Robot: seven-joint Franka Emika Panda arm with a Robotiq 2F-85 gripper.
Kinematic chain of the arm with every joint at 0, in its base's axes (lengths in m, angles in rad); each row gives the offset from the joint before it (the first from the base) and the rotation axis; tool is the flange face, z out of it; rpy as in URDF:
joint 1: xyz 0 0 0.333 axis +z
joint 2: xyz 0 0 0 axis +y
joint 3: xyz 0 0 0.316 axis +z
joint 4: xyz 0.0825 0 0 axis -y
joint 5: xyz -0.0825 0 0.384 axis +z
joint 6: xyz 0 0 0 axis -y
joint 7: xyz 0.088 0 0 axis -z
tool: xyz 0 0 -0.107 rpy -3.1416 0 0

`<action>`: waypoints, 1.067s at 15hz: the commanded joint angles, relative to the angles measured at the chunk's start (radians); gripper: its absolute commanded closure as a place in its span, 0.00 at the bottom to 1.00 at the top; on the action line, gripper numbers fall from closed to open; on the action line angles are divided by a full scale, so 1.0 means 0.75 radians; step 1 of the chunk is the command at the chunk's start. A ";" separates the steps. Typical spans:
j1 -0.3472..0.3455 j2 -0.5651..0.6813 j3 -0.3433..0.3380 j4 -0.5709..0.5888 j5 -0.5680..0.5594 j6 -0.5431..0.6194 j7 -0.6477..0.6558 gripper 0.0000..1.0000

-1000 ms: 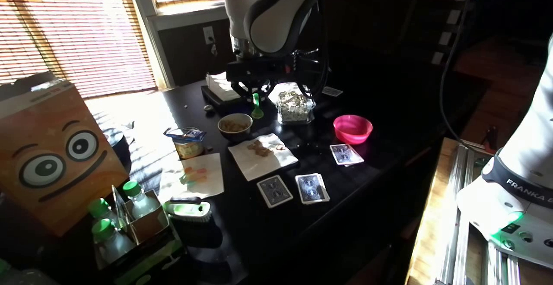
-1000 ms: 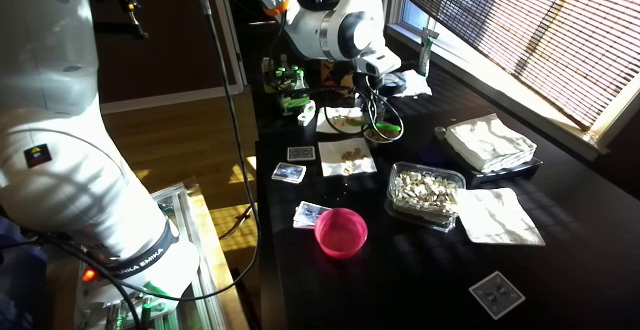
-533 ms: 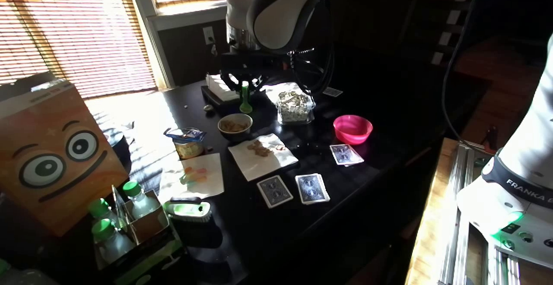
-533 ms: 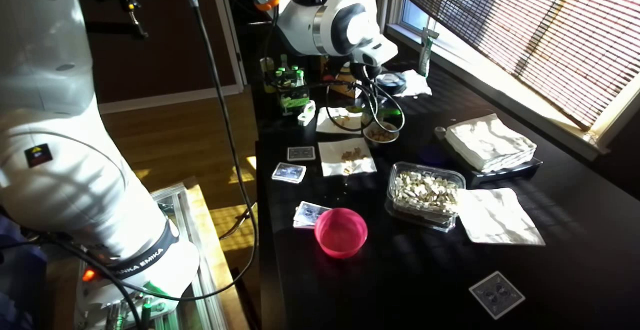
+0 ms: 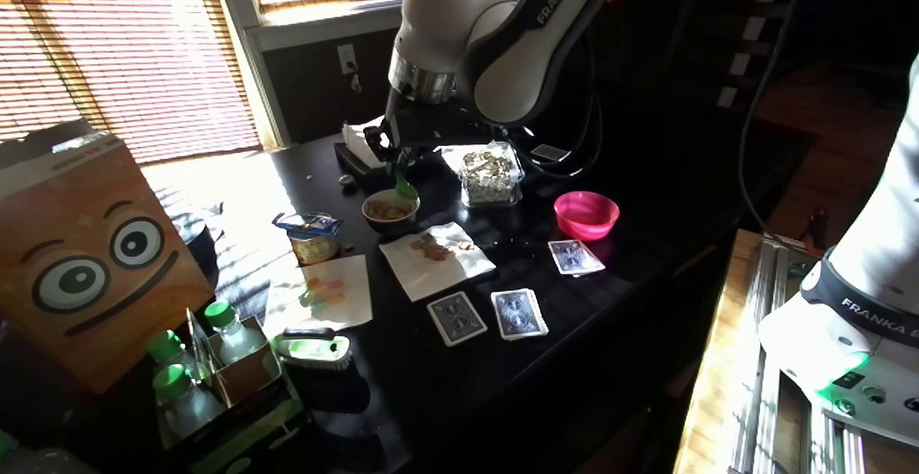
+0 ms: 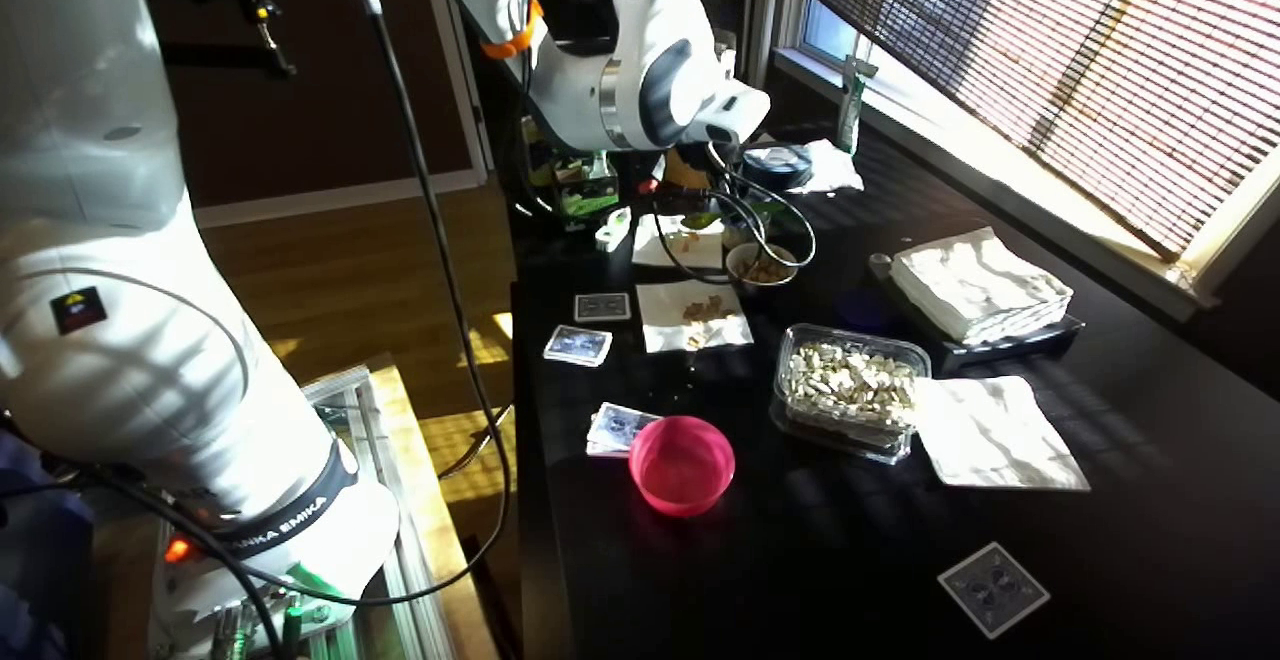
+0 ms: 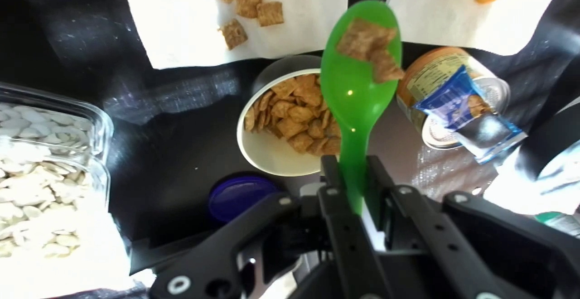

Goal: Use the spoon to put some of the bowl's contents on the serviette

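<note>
My gripper [image 7: 351, 172] is shut on the handle of a green spoon [image 7: 355, 104]. Brown square pieces lie near the spoon's tip in the wrist view. The spoon's head covers the right part of the pale bowl [image 7: 283, 156], which holds more brown pieces. In an exterior view the tilted spoon [image 5: 406, 187] hangs from the gripper [image 5: 400, 164] at the far rim of the bowl [image 5: 388, 226]. Cables cross the bowl [image 6: 748, 280] in an exterior view. The white serviette [image 7: 176, 22] lies beside the bowl with several brown pieces on it; it shows in both exterior views [image 5: 411, 276] [image 6: 665, 320].
A clear container of white pieces [image 5: 490, 190] and a pink bowl [image 5: 586, 222] stand nearby. A can [image 5: 316, 250] with a blue packet, another paper [image 5: 355, 298] with coloured bits and cards [image 5: 457, 318] surround the serviette. A blue lid [image 7: 242, 195] lies near the bowl.
My gripper has shifted toward the bowl's side and then tilted. The spoon, hanging nearly upright before, is now slanted at the bowl's rim. The bowl and serviette have not moved.
</note>
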 commanded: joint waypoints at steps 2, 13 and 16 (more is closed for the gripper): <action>-0.079 0.001 0.066 -0.130 -0.030 0.306 -0.185 0.96; -0.402 0.172 0.290 -0.193 -0.225 0.718 -0.560 0.96; -0.469 0.211 0.306 -0.184 -0.344 0.823 -0.578 0.96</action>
